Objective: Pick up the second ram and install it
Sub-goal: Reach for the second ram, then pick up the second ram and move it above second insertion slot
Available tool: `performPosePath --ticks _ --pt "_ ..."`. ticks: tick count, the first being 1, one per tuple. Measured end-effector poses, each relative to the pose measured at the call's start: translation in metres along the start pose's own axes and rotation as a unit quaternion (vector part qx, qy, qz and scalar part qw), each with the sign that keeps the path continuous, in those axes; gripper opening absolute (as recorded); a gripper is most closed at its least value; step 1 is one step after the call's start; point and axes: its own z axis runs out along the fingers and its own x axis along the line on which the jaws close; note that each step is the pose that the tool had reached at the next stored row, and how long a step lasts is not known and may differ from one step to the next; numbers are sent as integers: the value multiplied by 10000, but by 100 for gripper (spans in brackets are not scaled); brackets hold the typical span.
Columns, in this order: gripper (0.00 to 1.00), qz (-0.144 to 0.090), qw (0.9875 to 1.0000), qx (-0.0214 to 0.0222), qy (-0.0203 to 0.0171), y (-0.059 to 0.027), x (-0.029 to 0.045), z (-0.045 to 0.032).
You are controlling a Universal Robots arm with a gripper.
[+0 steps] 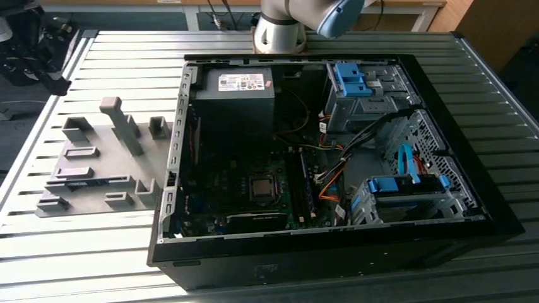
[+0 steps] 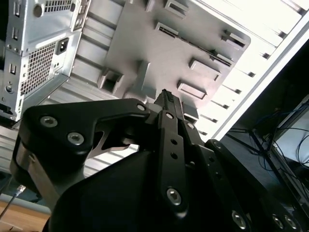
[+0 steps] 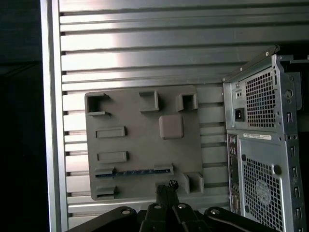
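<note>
We see the second ram [image 3: 133,172] sitting in a long slot of the grey tray [image 3: 145,145]. The tray lies on the desk [image 1: 126,50], right beside the open computer case [image 1: 337,265].

Our fingers [image 3: 171,184] are pressed together and hold nothing. They hang above the tray and do not touch it.

Here is what we think could go wrong. If the fingers come down closed like this, they could bump the top of the ram and not go around it. That could bend it or push it crooked in its slot.

The ram is long and thin. If we grab it near one end, it could tip in the fingers. If we squeeze the chips too hard, we could hurt them. If it sticks in its slot, the whole tray could lift up with it.

Inside the case, some wires [image 1: 332,180] lie close to the board. A tipped ram could catch on them. It could also go in crooked and not click in.
</note>
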Motion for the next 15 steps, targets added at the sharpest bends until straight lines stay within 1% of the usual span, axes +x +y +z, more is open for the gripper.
performPosePath --ticks 2,3,15 --pt "11 0 10000 -1 -1 -19 44 0" --pt "11 0 10000 0 0 -21 54 -1" --pt "11 0 10000 -1 0 -21 56 -1"
